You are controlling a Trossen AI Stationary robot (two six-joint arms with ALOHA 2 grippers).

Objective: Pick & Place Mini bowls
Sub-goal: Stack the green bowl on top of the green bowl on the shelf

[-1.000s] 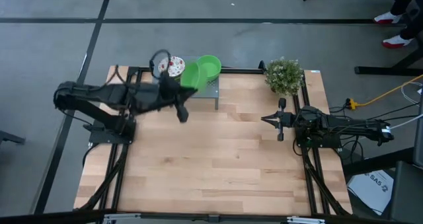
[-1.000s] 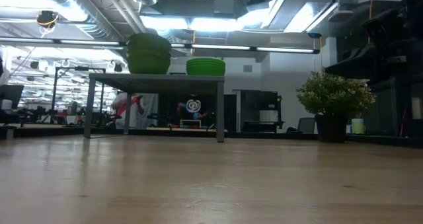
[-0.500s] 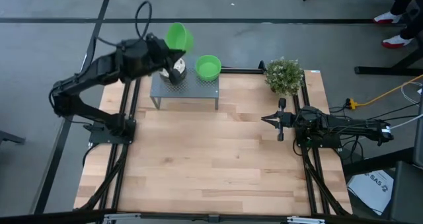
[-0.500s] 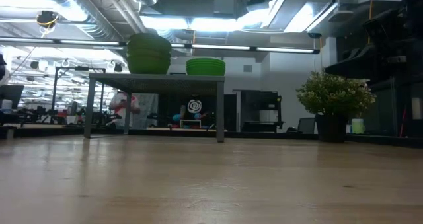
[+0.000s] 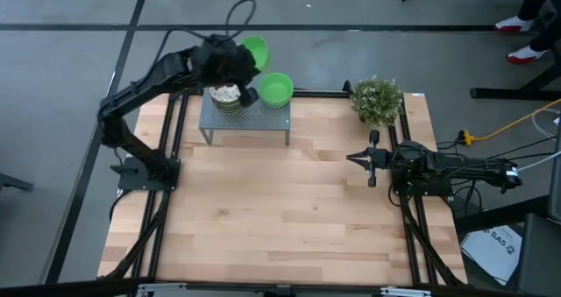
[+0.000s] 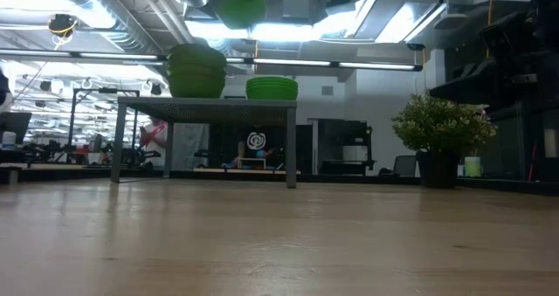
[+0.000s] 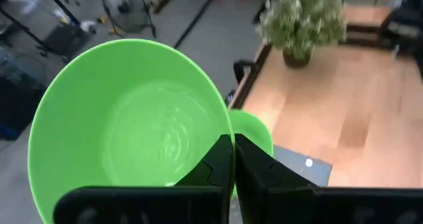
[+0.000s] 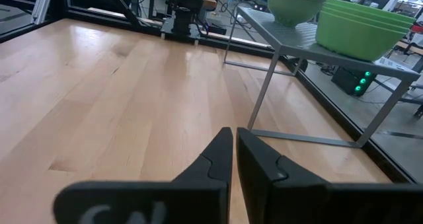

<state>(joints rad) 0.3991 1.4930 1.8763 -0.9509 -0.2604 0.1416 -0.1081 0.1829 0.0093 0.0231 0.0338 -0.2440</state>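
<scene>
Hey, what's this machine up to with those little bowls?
The left gripper is shut on the rim of a green mini bowl, holding it in the air above a small grey metal stand at the table's far edge. On the stand sit a taller stack of bowls with a speckled bowl uppermost and a lower green stack. The right gripper rests shut near the potted plant.

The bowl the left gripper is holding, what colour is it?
Plain bright green bowl, no pattern; the left wrist view shows it best.
</scene>
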